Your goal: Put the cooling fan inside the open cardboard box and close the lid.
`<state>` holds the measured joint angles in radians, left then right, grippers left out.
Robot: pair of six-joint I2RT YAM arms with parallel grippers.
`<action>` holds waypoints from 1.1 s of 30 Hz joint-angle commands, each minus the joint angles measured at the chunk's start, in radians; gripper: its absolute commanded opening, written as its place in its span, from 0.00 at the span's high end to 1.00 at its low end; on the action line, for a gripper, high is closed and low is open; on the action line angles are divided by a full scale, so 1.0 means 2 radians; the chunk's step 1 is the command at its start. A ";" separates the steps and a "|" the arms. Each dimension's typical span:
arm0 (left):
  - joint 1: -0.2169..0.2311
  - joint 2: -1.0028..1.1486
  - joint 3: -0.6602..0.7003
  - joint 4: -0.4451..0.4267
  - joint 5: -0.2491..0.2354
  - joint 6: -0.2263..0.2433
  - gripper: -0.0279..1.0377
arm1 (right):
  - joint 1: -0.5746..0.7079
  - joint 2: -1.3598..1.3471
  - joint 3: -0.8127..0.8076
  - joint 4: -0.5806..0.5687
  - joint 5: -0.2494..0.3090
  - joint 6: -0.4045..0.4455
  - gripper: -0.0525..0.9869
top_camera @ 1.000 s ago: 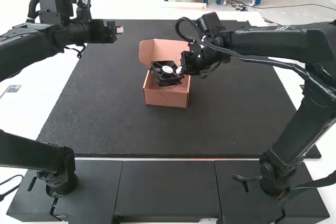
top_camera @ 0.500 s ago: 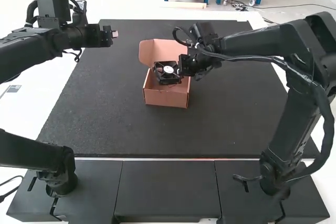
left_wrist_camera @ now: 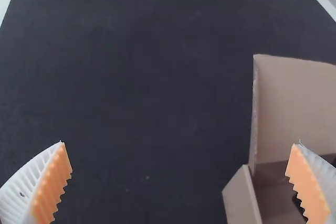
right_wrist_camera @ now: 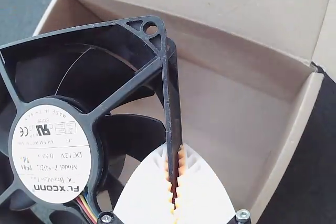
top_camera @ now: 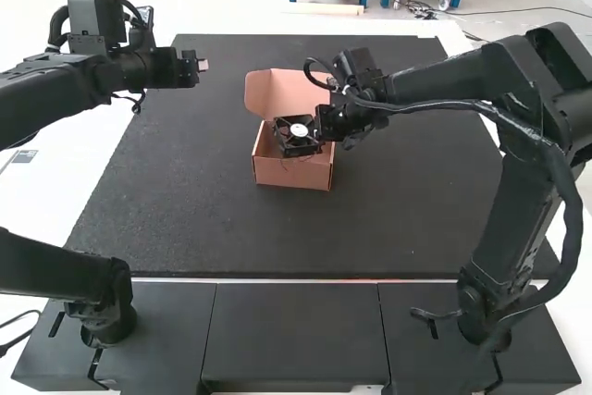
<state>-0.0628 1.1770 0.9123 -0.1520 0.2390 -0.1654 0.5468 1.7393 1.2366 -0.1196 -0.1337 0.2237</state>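
Observation:
A small brown cardboard box [top_camera: 292,162] stands open on the black mat, its lid [top_camera: 271,91] upright at the back. The black cooling fan [top_camera: 295,133] sits tilted in the box mouth, partly inside. My right gripper [top_camera: 324,127] is shut on the fan's frame edge [right_wrist_camera: 173,129], over the box interior [right_wrist_camera: 236,129]. My left gripper [top_camera: 197,66] hovers open above the mat at the far left, well apart from the box; the left wrist view shows its orange pads [left_wrist_camera: 50,182] spread wide with the box lid [left_wrist_camera: 294,119] beyond.
The black mat [top_camera: 185,191] covers the table with free room all around the box. White floor borders the mat on the left and right.
My right gripper has lowered the fan deeper into the box mouth. The left gripper has drawn back slightly to the left.

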 commanded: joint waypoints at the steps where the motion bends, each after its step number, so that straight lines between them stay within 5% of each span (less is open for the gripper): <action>1: 0.007 -0.011 -0.001 0.006 0.000 0.000 0.07 | 0.000 0.005 -0.003 0.008 0.005 -0.012 0.97; 13: 0.026 -0.017 -0.020 0.012 0.007 0.001 0.07 | 0.000 0.020 -0.002 0.037 0.009 -0.008 0.97; 33: 0.026 -0.030 -0.038 0.014 0.011 0.004 0.07 | -0.003 0.061 0.028 0.054 0.009 0.003 0.97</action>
<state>-0.0189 1.1439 0.8398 -0.1337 0.2470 -0.1646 0.5468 1.8462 1.2545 -0.0273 -0.1226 0.2134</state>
